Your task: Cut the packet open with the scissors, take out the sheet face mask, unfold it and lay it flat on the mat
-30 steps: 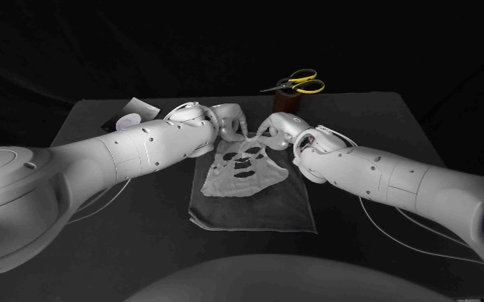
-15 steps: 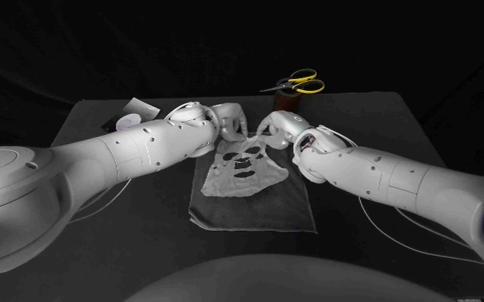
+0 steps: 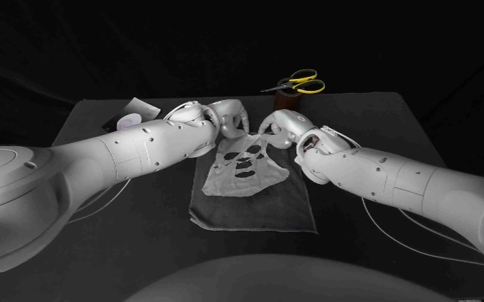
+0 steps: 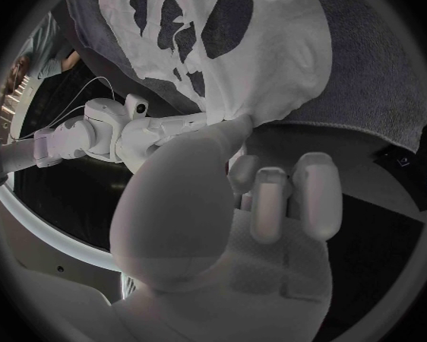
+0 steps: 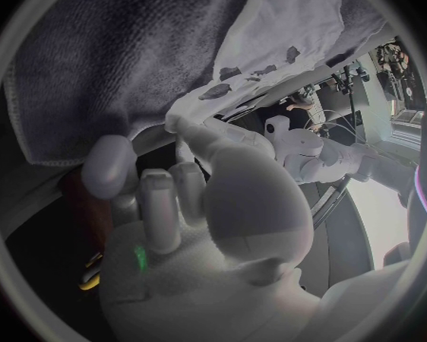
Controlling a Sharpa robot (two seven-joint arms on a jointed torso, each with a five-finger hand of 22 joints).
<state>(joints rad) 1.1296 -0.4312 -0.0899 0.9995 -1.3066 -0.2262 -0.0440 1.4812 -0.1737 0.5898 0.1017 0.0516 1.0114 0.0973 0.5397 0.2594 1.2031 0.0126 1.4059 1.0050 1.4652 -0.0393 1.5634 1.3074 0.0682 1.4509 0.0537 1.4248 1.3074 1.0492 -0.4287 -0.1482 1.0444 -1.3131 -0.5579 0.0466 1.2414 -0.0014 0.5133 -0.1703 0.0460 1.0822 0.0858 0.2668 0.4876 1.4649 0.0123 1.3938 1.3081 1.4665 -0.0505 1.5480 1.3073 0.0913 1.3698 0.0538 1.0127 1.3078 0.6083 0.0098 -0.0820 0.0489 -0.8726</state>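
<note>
Right robot hand edged outward, left robot hand shifted slightly, both pinching sheet face mask corners over mat

We see a black desk with a dark grey cloth mat lying flat on its middle, the mat's long sides running from the near edge toward the far edge. Near the far left corner lies a small packet with a pale patch on its face, partly hidden and well apart from the mat. At the far edge, right of the middle, a brown holder stands upright on the desk.
</note>
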